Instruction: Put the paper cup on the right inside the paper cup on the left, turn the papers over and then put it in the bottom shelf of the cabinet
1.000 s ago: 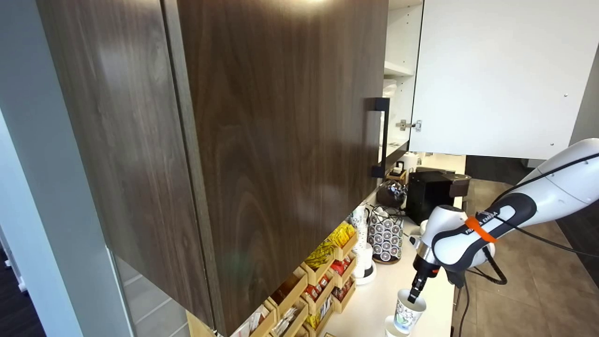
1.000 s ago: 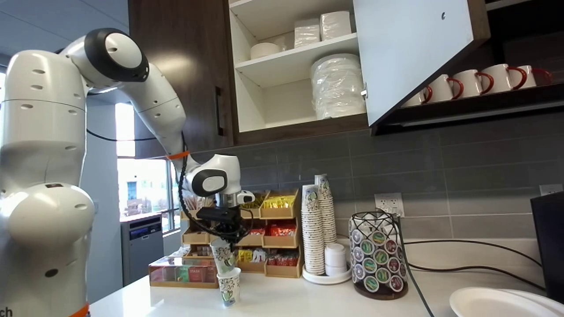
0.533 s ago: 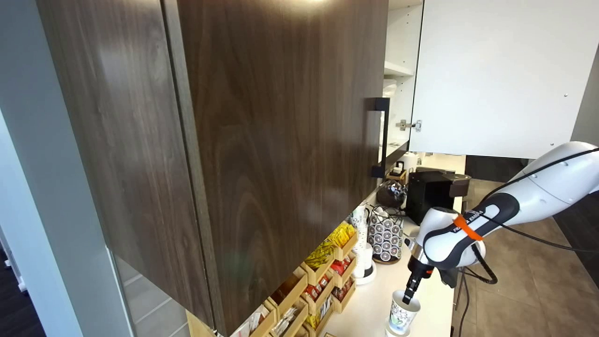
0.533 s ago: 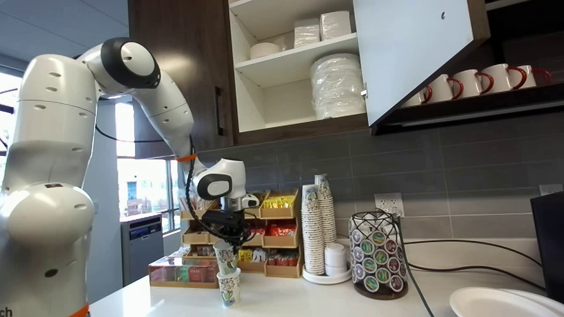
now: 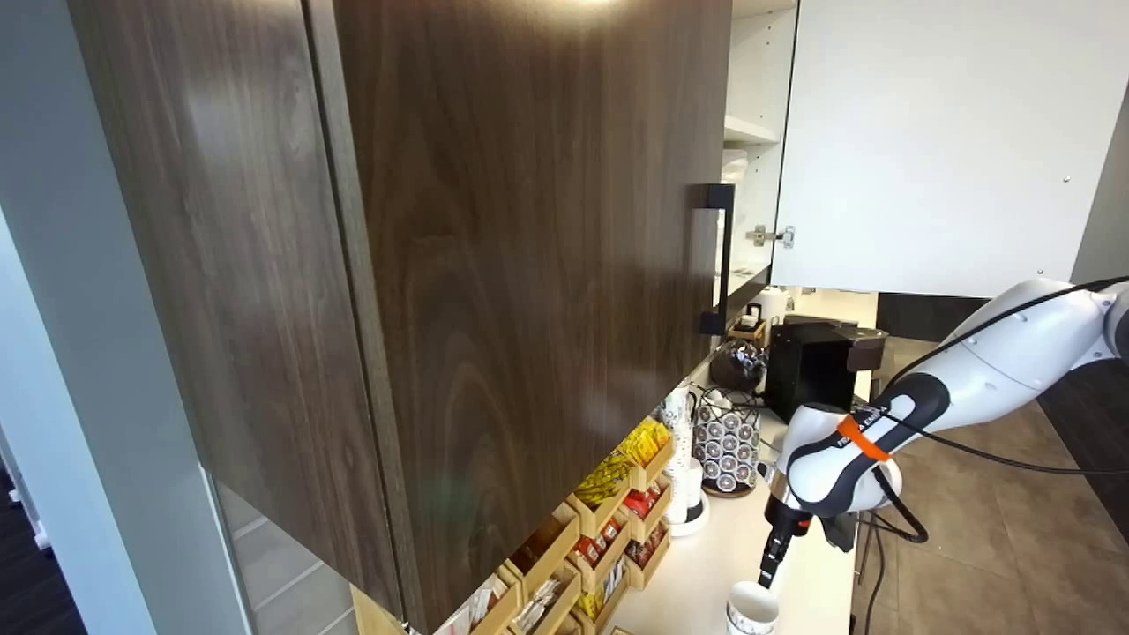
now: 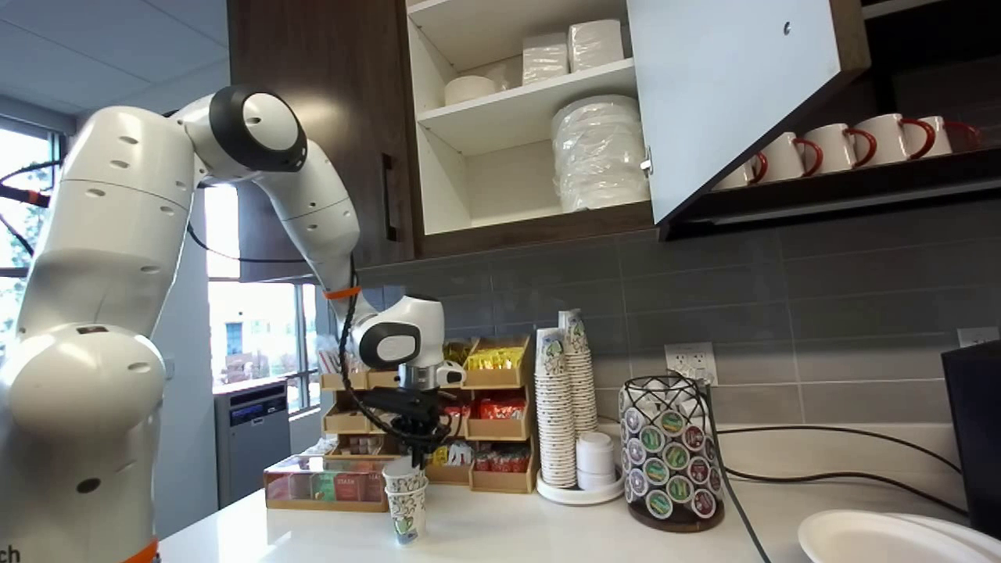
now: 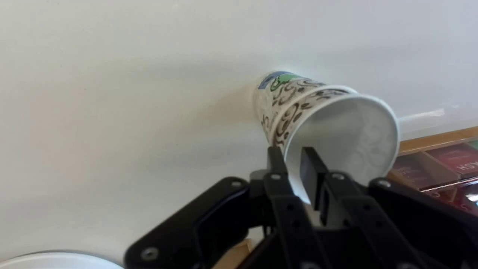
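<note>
Wrist view: we see inner cup [image 7: 341,138] in outer cup [image 7: 285,91]; gripper [image 7: 294,160] astride inner cup's rim, slightly parted, unclamped. Packet [image 7: 456,157]: upside-down "ASH".

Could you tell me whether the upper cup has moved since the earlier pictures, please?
Yes. In an exterior view, the upper cup has gone down into the lower cup, its rim now lower relative to the tea box.

A tea packet [image 7: 456,157] read "ASH", upside down; "ch" stood on the robot arm [image 6: 90,387], whose smaller lettering was unclear.
</note>
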